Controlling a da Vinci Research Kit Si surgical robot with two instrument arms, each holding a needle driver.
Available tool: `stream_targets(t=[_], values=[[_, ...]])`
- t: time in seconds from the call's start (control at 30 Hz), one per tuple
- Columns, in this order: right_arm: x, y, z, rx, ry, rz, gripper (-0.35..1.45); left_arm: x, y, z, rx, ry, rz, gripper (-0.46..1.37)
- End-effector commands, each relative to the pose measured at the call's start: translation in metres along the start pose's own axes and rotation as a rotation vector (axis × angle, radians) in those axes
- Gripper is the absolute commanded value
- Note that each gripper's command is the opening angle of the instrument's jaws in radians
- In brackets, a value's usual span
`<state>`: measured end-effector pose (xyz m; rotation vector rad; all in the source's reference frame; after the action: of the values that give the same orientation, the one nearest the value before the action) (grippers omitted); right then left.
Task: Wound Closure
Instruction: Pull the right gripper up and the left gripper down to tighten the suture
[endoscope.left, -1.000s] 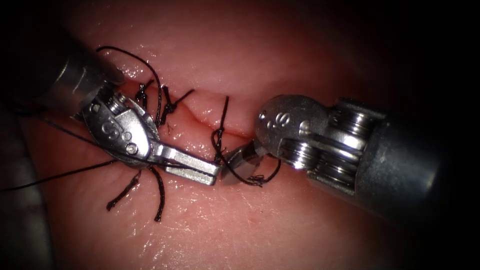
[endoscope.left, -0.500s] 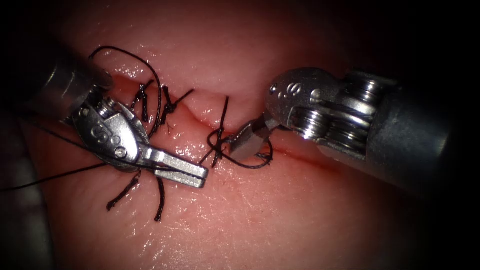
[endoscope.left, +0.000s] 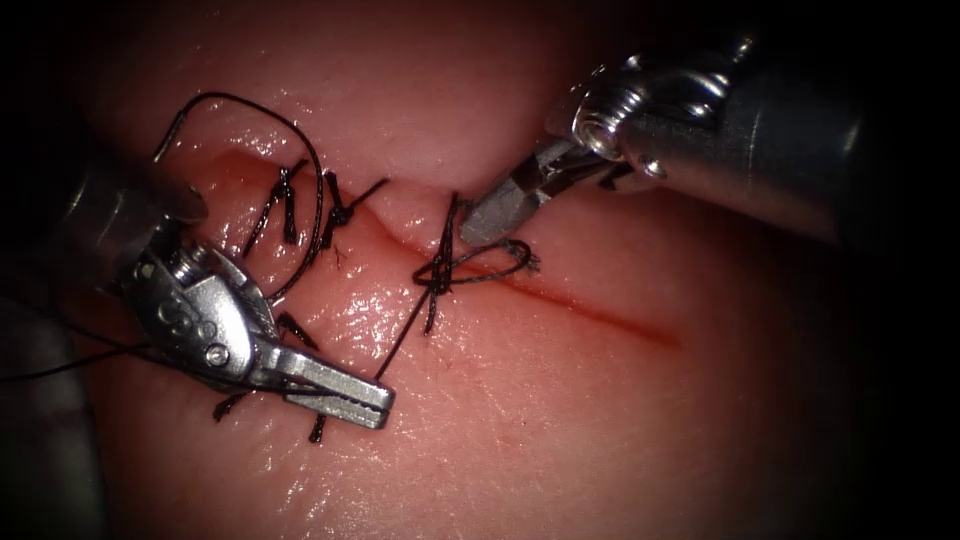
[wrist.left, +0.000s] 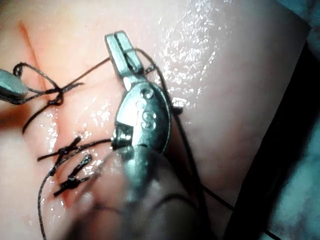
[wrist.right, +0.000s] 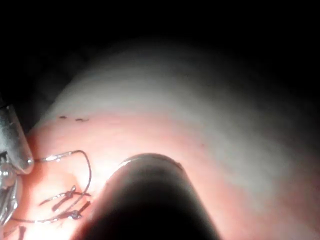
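My left tool (endoscope.left: 383, 404) lies low on the left of the cut (endoscope.left: 600, 311), jaws shut on the thread (endoscope.left: 400, 340) that rises from it to a knot (endoscope.left: 437, 279) over the cut. From the upper right comes my right tool (endoscope.left: 470, 234); its tip sits just above the knot, shut on the other strand, which curls into a small loop (endoscope.left: 505, 262). In the left wrist view the left tool's jaws (wrist.left: 120, 41) pinch the thread, and the knot (wrist.left: 55, 93) lies beside the right tool's tip (wrist.left: 10, 90).
Two finished stitches (endoscope.left: 337, 211) (endoscope.left: 285, 194) cross the cut's left part, with cut ends (endoscope.left: 318, 428) sticking out by the left tool. A long arc of thread (endoscope.left: 285, 128) curves over the tissue (endoscope.left: 560, 430) behind the left tool. A red line marks the cut's unclosed right part.
The two tools have drawn apart: the left down and to the left, the right up and to the right. The loop of thread around the right tool has slid off and shrunk toward the knot.
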<state>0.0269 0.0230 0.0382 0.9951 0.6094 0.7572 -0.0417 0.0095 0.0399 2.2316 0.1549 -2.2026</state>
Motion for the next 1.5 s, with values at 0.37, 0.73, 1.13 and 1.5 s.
stream_targets(t=[0.37, 0.73, 1.13, 1.5], values=[[0.0012, 0.0020, -0.0010, -0.067, 0.110, 0.068, -0.35, 0.0016, 0.0020, 0.0000, -0.082, -0.016, -0.035, -0.35], [0.0014, 0.0026, -0.0010, -0.104, 0.146, 0.074, -0.35, 0.0029, 0.0046, 0.0001, -0.162, 0.002, -0.083, -0.35], [0.0023, 0.0048, -0.0015, -0.174, 0.207, 0.110, -0.35, 0.0018, 0.0065, -0.0001, -0.225, -0.001, -0.152, -0.35], [0.0014, 0.0055, -0.0006, -0.218, 0.175, 0.111, -0.35, 0.0023, 0.0106, -0.0001, -0.375, 0.038, -0.241, -0.35]])
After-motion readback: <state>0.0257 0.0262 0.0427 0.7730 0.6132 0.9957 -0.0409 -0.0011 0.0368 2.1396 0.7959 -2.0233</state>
